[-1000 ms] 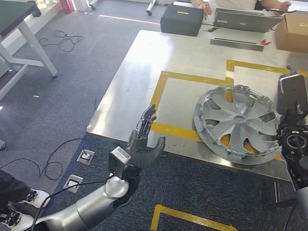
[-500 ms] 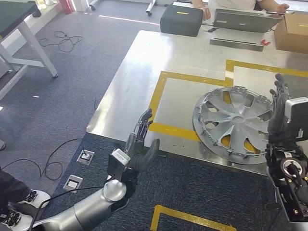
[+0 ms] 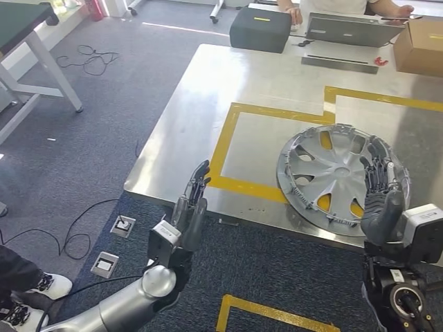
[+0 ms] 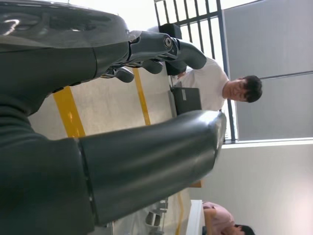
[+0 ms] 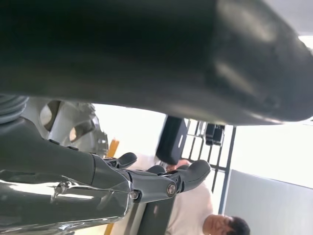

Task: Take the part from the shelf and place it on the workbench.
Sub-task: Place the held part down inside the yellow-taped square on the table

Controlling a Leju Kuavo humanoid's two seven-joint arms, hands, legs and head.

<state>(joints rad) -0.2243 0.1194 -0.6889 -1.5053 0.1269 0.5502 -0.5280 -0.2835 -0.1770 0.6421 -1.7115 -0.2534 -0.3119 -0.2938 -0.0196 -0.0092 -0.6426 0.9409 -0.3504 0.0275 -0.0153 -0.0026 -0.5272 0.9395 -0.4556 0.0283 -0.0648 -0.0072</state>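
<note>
At about 7 o'clock in the head view, the left hand (image 3: 189, 211) is raised off the near edge of the workbench (image 3: 219, 83), fingers extended and apart, grasping nothing. The silver wheel cover (image 3: 334, 176) lies flat on the workbench at 3 o'clock. At 4 o'clock the right hand (image 3: 380, 200) hovers before its near rim, fingers spread, empty.

Wheel cover (image 3: 337, 176) lies on workbench (image 3: 209, 97), mostly between both hands
</note>
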